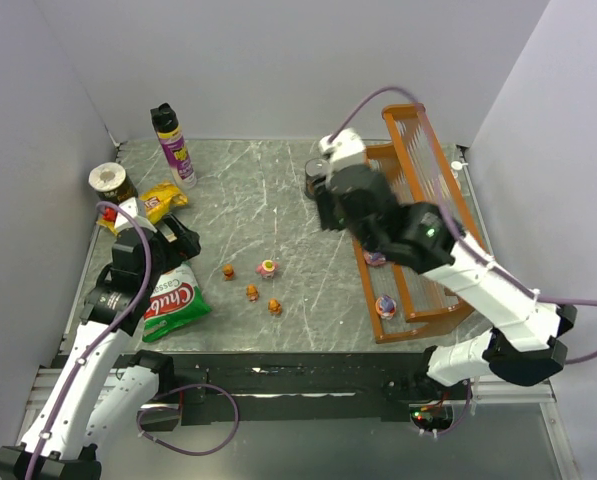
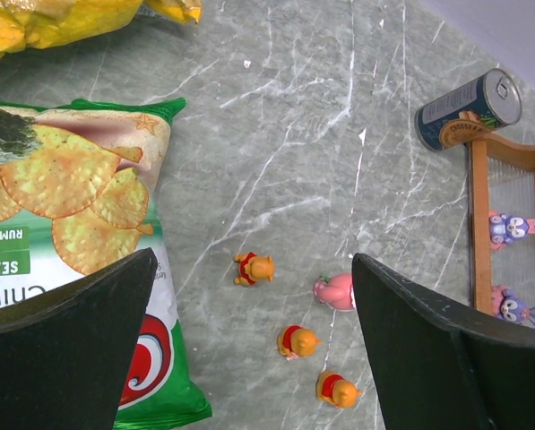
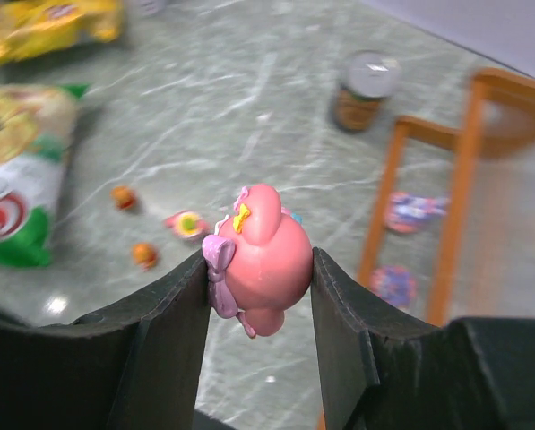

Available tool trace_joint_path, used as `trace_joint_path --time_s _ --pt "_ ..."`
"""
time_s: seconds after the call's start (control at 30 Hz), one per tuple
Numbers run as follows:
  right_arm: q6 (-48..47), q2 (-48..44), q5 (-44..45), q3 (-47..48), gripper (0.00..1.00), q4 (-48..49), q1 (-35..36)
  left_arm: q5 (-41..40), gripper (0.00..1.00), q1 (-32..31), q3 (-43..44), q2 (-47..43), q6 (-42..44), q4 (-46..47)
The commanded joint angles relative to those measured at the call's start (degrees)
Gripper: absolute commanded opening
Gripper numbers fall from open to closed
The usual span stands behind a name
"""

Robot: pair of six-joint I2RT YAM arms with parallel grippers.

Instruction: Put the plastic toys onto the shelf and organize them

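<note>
Right pincer [image 3: 258,269] pinches pink toy [image 3: 263,246]; left pincer [image 2: 254,260] gapes empty. Rounded body may slip out short of shelf [image 3: 452,197]

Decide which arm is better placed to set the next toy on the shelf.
Right. The right gripper is shut on a pink toy close to the shelf; the left gripper hangs open and empty above loose toys, farther away.

Apparently four toys [image 1: 251,292] beside shelf [image 1: 428,155]
</note>
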Motion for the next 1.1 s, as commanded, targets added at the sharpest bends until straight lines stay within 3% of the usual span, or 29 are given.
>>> trace_joint_path --time_s 0.0,0.13,0.5,0.77,0.9,1.07 --pt "-2.32 -2.87 1.20 4.80 0.00 -5.66 -7.65 0.85 0.96 0.29 1.08 0.35 0.52 0.30" --pt "-4.52 -3.05 -1.61 6.46 0.00 -7.41 -17.57 1.29 0.96 0.21 0.99 0.61 0.69 0.47" --pt "-9.26 -3.14 -9.52 6.38 0.00 -11.19 -35.95 2.43 0.97 0.38 1.16 1.49 1.13 0.65" --pt "-10.50 -6.38 -15.41 2.78 0.00 -10.41 -44.57 3.13 0.96 0.47 1.25 2.02 1.48 0.65" --pt "-10.94 -7.44 -24.79 1.20 0.00 -9.09 -49.85 3.40 0.96 0.47 1.16 2.11 1.48 0.74" --pt "-14.62 -6.75 -30.52 1.81 0.00 -10.31 -53.89 3.66 0.96 0.38 1.08 2.11 1.49 0.82"
